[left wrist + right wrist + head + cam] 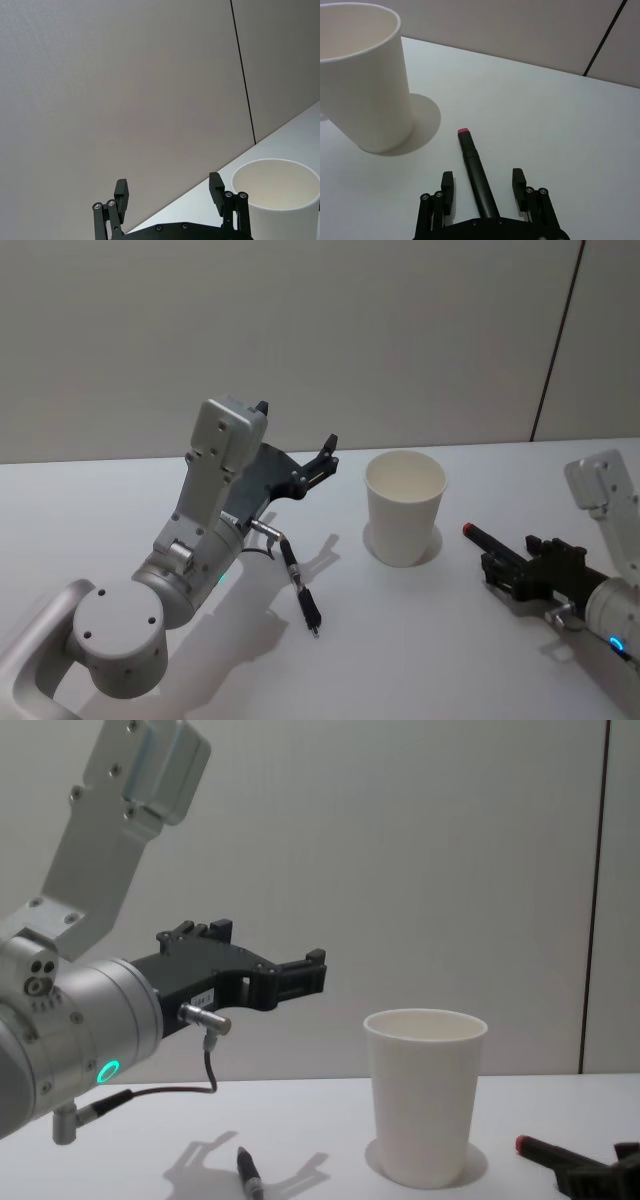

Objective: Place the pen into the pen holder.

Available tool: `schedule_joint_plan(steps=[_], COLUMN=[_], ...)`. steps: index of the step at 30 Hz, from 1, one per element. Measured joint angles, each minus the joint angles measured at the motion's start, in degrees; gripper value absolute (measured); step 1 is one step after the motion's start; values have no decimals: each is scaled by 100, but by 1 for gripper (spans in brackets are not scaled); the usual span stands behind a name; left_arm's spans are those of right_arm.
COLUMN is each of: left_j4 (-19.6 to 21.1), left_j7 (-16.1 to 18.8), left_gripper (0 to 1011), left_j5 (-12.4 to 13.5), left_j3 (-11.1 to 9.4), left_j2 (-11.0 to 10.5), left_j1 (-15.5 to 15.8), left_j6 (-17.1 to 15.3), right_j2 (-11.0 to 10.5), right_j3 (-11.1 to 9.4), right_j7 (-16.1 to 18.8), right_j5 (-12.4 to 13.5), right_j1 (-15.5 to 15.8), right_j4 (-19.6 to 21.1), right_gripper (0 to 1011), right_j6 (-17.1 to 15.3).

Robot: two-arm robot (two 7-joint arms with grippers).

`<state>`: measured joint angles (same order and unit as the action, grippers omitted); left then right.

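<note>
Head view gives us the pen holder [405, 508] upright on the white table [400, 660], empty as far as we see. To its right, apart from it, the red-tipped pen [470, 152] lies between the spread fingers of the right gripper [483, 175], touching neither. The left gripper [322, 460] hovers open, raised left of the pen holder.

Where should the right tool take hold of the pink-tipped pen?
Grip the pen across its straight barrel, behind the pink tip, coming from its tail end: it lies flat and runs between the right tool's open fingers.
</note>
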<state>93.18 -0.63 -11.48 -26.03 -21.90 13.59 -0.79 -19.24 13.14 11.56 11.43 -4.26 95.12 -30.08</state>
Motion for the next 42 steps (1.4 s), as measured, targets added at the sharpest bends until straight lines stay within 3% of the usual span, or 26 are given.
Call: schedule_joint_plan(steps=[14,19,28,31,42], left_j4=[0,0,0,0,0], left_j7=[0,0,0,0,0], left_gripper=[1001,1001,1001,1001,1001], left_j5=[0,0,0,0,0], left_j3=[0,0,0,0,0], left_j2=[0,0,0,0,0], left_j1=[0,0,0,0,0], left_j6=[0,0,0,0,0], right_j2=[47,55,59,58,54], right_j3=[-35,-40,-45,-45,-44], right_j7=[-125,-147,-152,-145,-97], right_j5=[125,148,162,160,155], right_j1=[-24,-26,-29,-29,-25], right_j4=[-36,-41,-50,-51,-55], right_gripper=[642,566,308,181,176], right_j6=[-26,-30,-35,-32,7])
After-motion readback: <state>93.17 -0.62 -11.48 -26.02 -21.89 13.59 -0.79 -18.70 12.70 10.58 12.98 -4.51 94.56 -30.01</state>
